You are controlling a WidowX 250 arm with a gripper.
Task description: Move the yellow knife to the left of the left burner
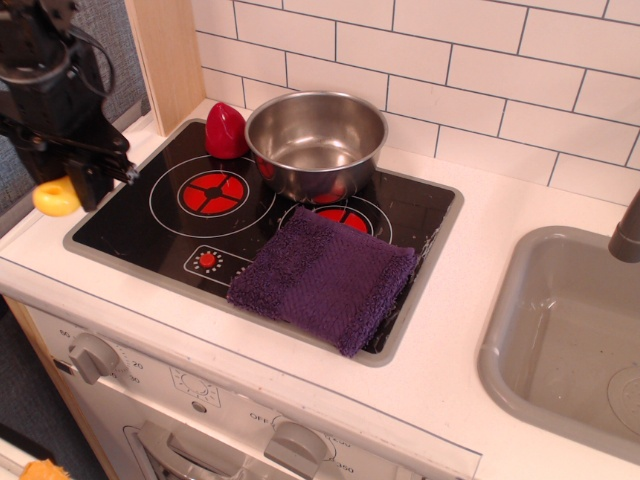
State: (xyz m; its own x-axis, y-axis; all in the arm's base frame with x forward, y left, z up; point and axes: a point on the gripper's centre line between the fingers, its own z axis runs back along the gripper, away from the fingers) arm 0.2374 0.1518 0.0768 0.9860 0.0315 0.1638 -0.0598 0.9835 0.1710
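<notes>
My gripper (62, 185) hangs at the far left, above the white counter beside the cooktop's left edge. It is shut on the yellow knife (56, 196); only the rounded yellow handle shows below the fingers, and the white blade is hidden. The left burner (212, 192), a red segmented disc with white rings, lies on the black cooktop to the right of the gripper. The knife is held left of that burner, above the counter.
A steel pot (316, 141) stands at the back of the cooktop, with a red pepper toy (225, 131) to its left. A purple cloth (324, 277) covers the front right of the cooktop (120, 215). A grey sink (560, 340) is at right. A wooden post (167, 60) stands behind the gripper.
</notes>
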